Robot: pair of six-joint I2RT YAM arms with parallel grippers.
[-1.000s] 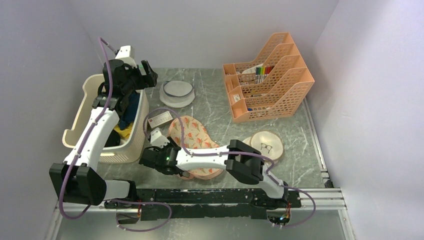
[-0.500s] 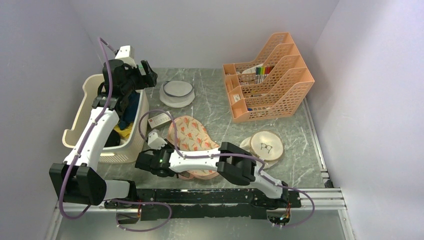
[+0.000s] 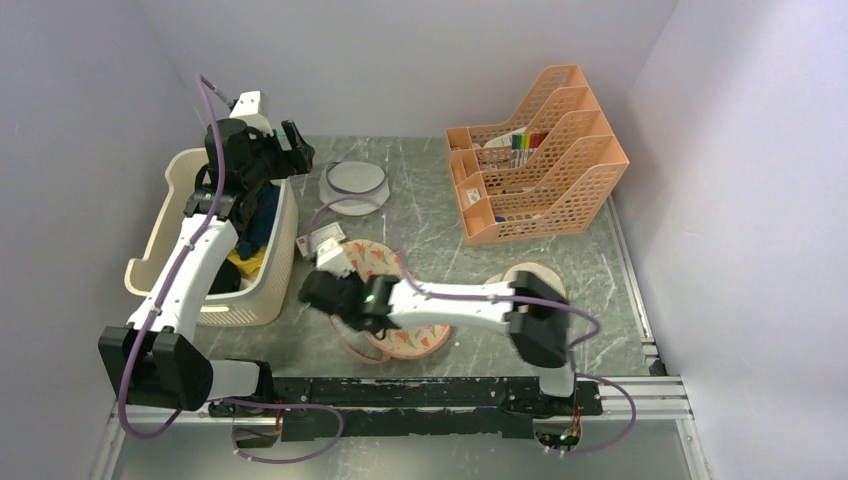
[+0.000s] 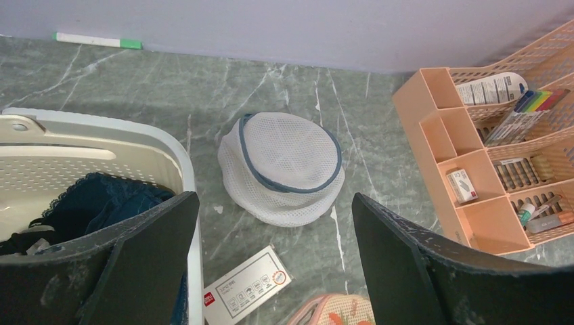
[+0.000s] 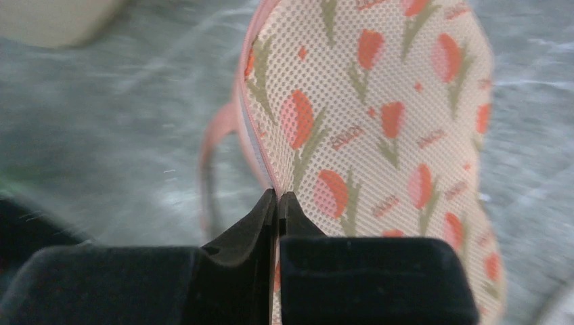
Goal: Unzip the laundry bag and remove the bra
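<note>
The laundry bag [image 3: 408, 338] is a peach floral pouch lying on the table in front of the arms; it fills the right wrist view [image 5: 379, 115]. My right gripper [image 3: 338, 316] is shut at the bag's pink zip edge [image 5: 260, 145], with the pink loop [image 5: 206, 156] lying just to its left. I cannot see the zip pull itself. My left gripper [image 3: 292, 140] is open and empty, held high over the far end of the basket; a corner of the bag shows below it [image 4: 335, 311]. The bra is visible in the basket.
A cream slotted basket [image 3: 160, 250] with dark clothes [image 4: 101, 203] stands at the left. A white mesh bag [image 3: 352, 185] and a small printed card [image 3: 318, 238] lie behind the pouch. An orange file rack [image 3: 540, 160] stands at the back right. A round disc [image 3: 535, 272] lies to the right.
My right gripper has moved away from the front edge, up and to the right along the bag's left edge, and its elbow has swung right. The bag has shifted slightly. The left arm has not moved.
</note>
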